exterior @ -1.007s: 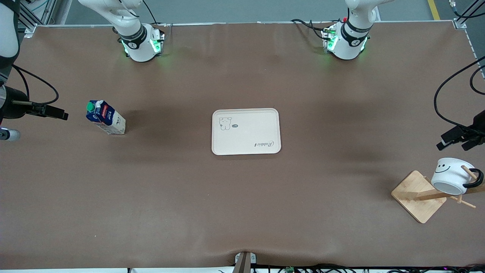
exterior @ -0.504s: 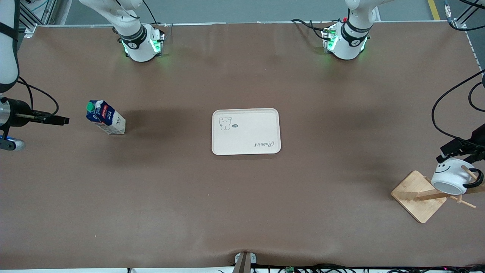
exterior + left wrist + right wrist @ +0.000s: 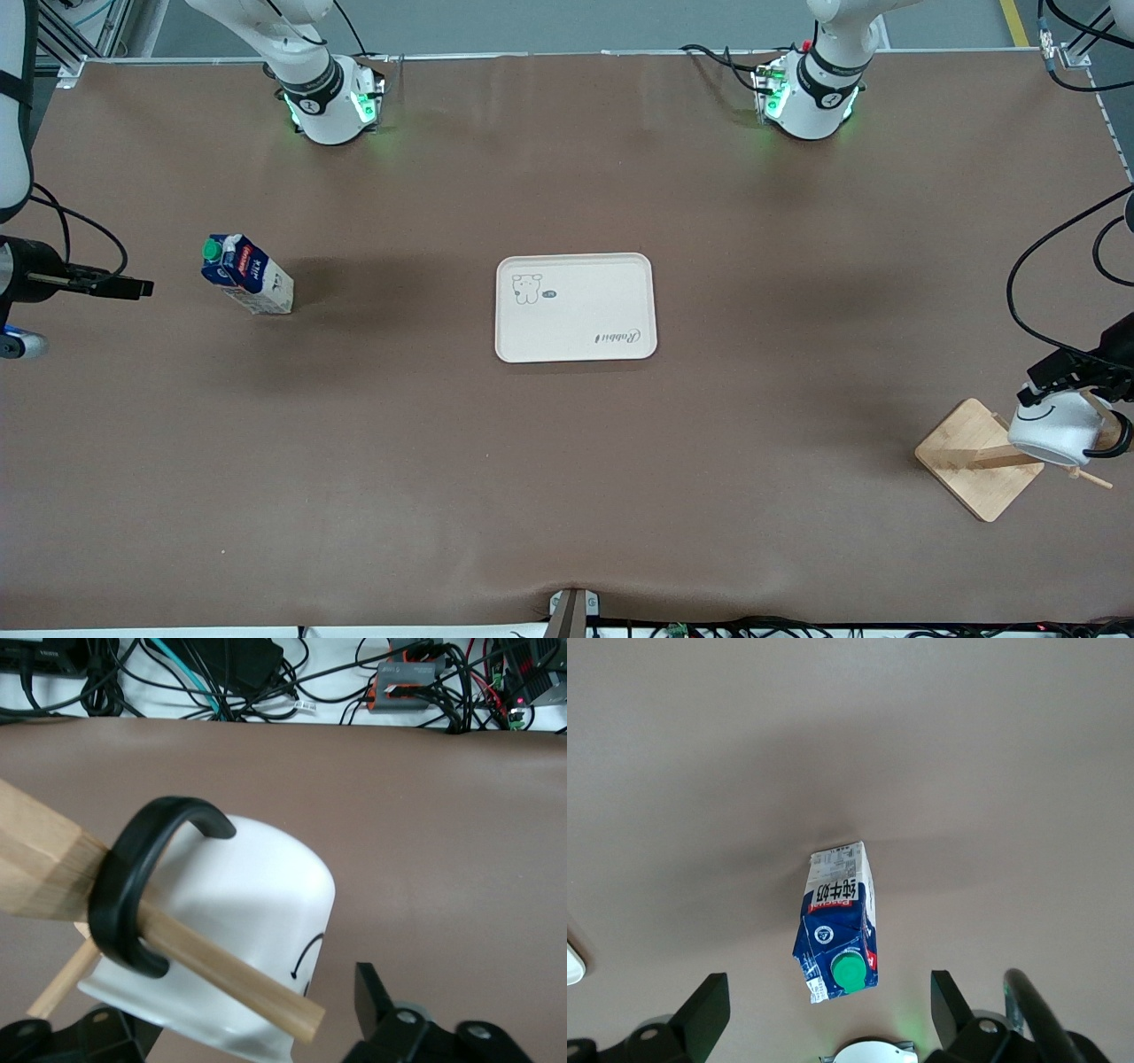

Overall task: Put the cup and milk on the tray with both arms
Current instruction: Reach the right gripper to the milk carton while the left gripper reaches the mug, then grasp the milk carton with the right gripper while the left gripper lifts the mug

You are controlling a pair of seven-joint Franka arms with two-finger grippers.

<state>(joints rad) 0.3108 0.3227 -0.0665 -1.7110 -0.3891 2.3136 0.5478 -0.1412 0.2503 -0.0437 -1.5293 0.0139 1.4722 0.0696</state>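
The cup (image 3: 1052, 430), white with a black handle and smiley, hangs by its handle on a wooden peg (image 3: 221, 970) of the stand at the left arm's end of the table. My left gripper (image 3: 1063, 372) straddles the cup (image 3: 248, 904), jaws open, and one finger (image 3: 376, 992) stands clear of its side. The milk (image 3: 248, 275) stands upright near the right arm's end. Beside it hovers my right gripper (image 3: 133, 287), open, with the carton (image 3: 837, 921) ahead of the gripper (image 3: 828, 997) and untouched. The cream tray (image 3: 585, 301) lies at mid-table with nothing on it.
The stand's square wooden base (image 3: 970, 456) sits near the table corner at the left arm's end. Cables (image 3: 266, 673) and small boxes lie past the table edge. Both green-lit arm bases (image 3: 332, 102) stand along the table's farthest edge from the front camera.
My left gripper has come down over the cup, which has tipped slightly on its peg. The right gripper has shifted a little and turned its fingers beside the milk.
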